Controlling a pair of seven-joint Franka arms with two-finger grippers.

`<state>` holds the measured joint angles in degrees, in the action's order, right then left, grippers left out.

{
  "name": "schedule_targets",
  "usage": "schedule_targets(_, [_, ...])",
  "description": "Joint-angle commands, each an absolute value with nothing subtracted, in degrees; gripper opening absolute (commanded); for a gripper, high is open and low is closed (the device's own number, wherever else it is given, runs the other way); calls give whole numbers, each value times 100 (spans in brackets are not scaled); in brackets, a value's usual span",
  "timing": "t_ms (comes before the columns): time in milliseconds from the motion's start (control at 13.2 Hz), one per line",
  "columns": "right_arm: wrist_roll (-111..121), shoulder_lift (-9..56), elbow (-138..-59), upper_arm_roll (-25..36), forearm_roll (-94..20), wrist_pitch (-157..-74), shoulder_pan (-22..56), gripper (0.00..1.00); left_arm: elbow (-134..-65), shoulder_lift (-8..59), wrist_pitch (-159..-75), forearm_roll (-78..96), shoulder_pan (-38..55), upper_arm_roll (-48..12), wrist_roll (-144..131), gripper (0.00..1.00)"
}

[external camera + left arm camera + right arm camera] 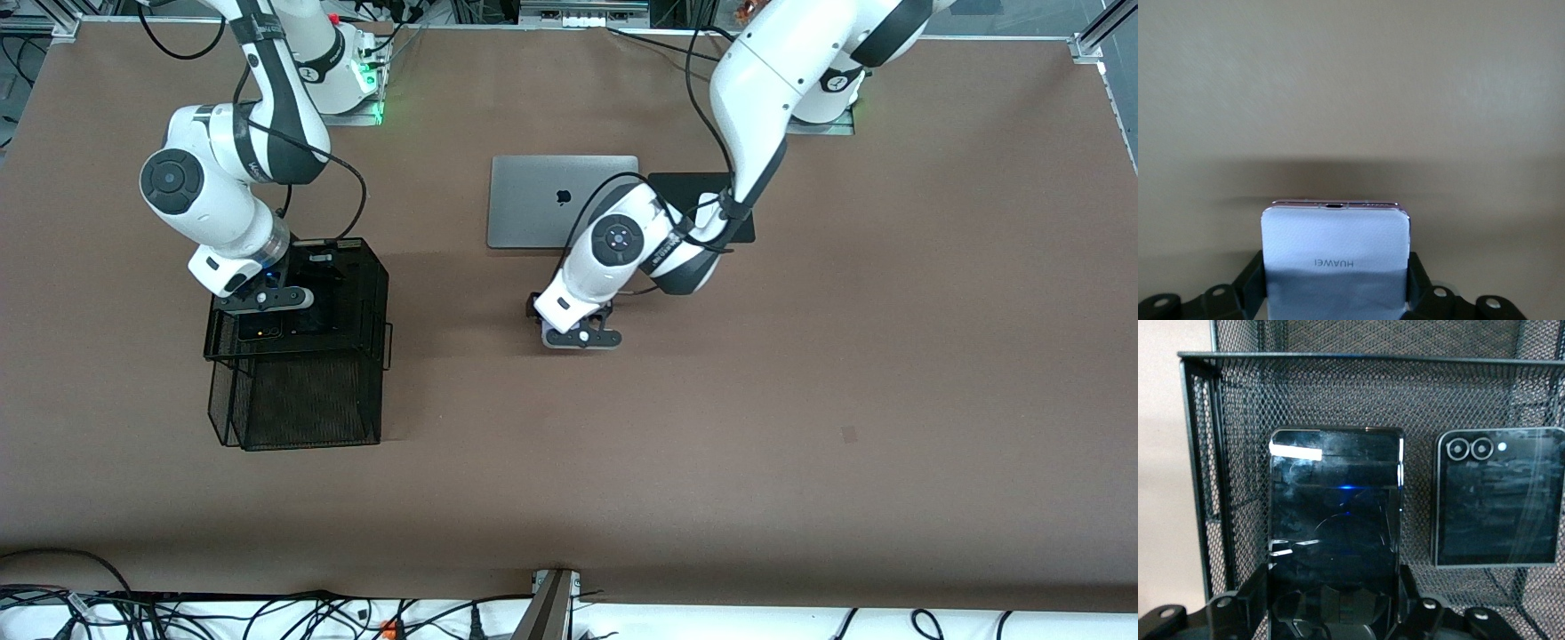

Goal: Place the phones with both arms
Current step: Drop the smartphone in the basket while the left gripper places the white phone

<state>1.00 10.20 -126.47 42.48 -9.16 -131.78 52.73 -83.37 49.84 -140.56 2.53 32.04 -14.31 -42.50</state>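
Observation:
My left gripper (580,336) hangs low over the bare table near the middle. It is shut on a pale lilac-white squarish phone (1336,247), whose sides sit between the black fingers (1250,280). My right gripper (267,300) is over the black mesh tray (298,409) at the right arm's end of the table. It is shut on a long slim black phone (1335,513), held just above the tray's mesh floor (1418,407). Beside it, a squarish black folded phone (1500,497) with two camera rings lies flat in the tray.
A closed silver laptop (562,201) lies near the left arm's base, with a black pad (689,185) beside it, partly under that arm. The mesh tray has raised walls and a lower tier toward the front camera. Brown tabletop surrounds the left gripper.

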Motion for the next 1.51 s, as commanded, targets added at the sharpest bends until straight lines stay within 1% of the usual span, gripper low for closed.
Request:
schedule_targets(0, [123, 1168, -12630, 4228, -1098, -13403, 5326, 25, -8165, 5089, -14045, 413, 3366, -1336, -4263, 82])
schedule_targets(76, [132, 1195, -12621, 4210, -1220, -13403, 5317, 68, -8165, 5063, -14045, 317, 3366, -1327, -4228, 100])
schedule_targets(151, [141, 1248, -12578, 4210, -1317, -13395, 5326, 100, -8191, 5019, -14028, 316, 3349, -1327, -4167, 100])
schedule_targets(302, [176, 1248, -12359, 4210, -1327, -13299, 5309, 100, -8253, 4765, -13861, 325, 3288, -1266, -4201, 100])
schedule_targets(378, [176, 1231, -12166, 4219, -1327, -13080, 5300, 100, -8218, 4572, -13573, 316, 3226, -1179, -4192, 100])
schedule_targets(604, [150, 1222, -11148, 4289, -1336, -11809, 5134, 100, -8191, 3940, -12572, 255, 2779, -1011, -4175, 100])
schedule_targets(755, [132, 1239, -10462, 4289, -1284, -10912, 4993, 100, -8191, 3474, -11563, -321, 2428, -1019, -3948, 100])
schedule_targets(906, [-42, 1257, -9960, 4280, -1257, -10365, 5001, 100, -8191, 3026, -10753, -764, 2032, -1020, -3116, 100])
schedule_targets(1057, [-629, 1388, -9617, 4228, -1274, -10231, 5123, 100, -8183, 2647, -10067, -747, 1462, -1020, -2255, 100])
schedule_targets(1208, [-1516, 1756, -9274, 4193, -1345, -10257, 5526, 100, -8183, 2322, -9687, -764, 873, -1020, -1463, 100])
schedule_targets(1435, [-2581, 2476, -8703, 4140, -1441, -10309, 6247, 100, -8270, 1812, -9624, -721, 108, -1020, -319, 100])
